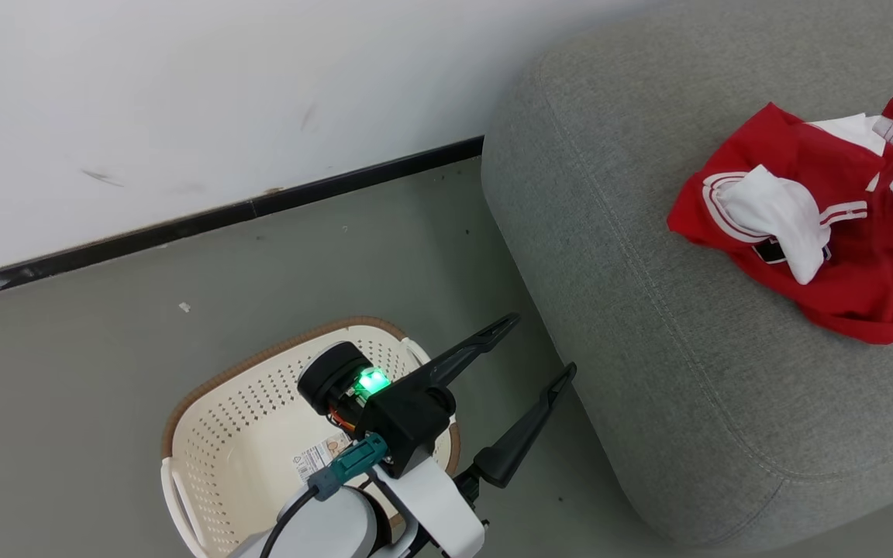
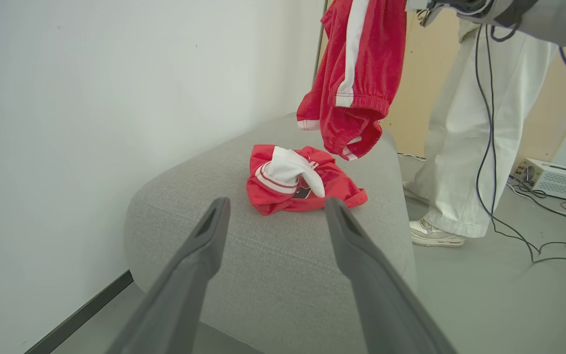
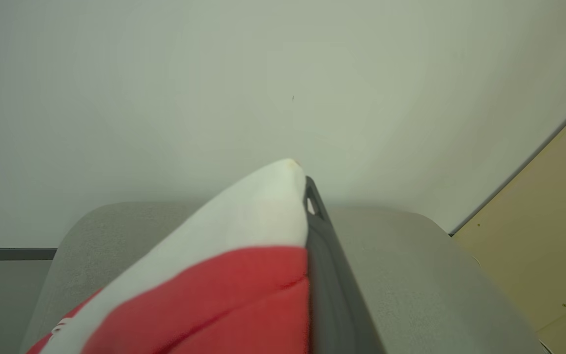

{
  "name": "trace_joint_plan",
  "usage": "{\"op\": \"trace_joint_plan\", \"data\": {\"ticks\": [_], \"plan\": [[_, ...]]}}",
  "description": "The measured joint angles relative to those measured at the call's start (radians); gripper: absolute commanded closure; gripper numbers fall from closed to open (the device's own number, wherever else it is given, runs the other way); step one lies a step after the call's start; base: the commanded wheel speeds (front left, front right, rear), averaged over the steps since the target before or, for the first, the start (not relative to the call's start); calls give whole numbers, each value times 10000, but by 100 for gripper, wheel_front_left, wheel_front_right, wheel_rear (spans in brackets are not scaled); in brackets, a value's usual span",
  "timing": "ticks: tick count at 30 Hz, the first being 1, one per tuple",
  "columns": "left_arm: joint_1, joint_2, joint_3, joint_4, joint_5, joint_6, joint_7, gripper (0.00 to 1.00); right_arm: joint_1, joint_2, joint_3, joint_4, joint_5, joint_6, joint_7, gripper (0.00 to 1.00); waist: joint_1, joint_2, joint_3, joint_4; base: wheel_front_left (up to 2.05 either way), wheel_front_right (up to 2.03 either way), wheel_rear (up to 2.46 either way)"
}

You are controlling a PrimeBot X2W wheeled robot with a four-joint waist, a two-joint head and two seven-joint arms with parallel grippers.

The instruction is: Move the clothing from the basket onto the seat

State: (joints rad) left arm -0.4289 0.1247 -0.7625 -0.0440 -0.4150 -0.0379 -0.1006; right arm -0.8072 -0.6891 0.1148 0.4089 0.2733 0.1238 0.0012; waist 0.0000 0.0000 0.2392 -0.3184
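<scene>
Basket [image 1: 237, 434], lower left of head view, on the floor: no clothing is seen in it. The label [image 1: 321, 457] on its floor is exposed, though part of the interior is masked by the left arm.

Left gripper [image 1: 541, 343] is held over the basket's right rim, fingers spread wide with nothing between them, tips pointed toward the seat [image 1: 648, 310].

On the seat, toward its right side, the collared garment [image 1: 842, 263] is laid in a crumpled heap, white collar uppermost.

Second garment [image 2: 356, 73], red with a white stripe, is seen from the left wrist hanging above the seat. Its hem is close over the heap; whether the two touch cannot be told. Right gripper [image 3: 306, 194] is clenched on its red-and-white cloth.

A person's white trousers [image 2: 460, 147] are noted beyond the seat.

Judged: one garment is delivered. The other is yet to be lowered and released, after which the task would be done.
</scene>
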Motion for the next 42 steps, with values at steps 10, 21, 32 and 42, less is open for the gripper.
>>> {"op": "trace_joint_plan", "data": {"ticks": [10, 21, 32, 42], "plan": [[-496, 2, -203, -441, 217, -148, 247, 0, 815, 995, 61, 1710, -13, 0, -380, 100, 0, 0, 896, 283, 0, 0, 0], [-779, 2, -25, -516, 198, -148, 391, 0, 1066, 1732, -128, 2830, -33, 0, -1045, 100, 0, 0, 1621, 504, 0, 0, 0], [-988, 163, 399, -512, 213, -84, 466, 0, 1042, 1827, -401, 3114, -59, 0, -2086, 56, 0, 0, 2132, 559, 0, 0, 0], [-1043, 345, 711, -142, 192, -25, 360, 0, 1563, 2119, -17, 2961, -178, 0, -2391, 0, 0, 0, 2052, 125, 0, 0, 0]]}}
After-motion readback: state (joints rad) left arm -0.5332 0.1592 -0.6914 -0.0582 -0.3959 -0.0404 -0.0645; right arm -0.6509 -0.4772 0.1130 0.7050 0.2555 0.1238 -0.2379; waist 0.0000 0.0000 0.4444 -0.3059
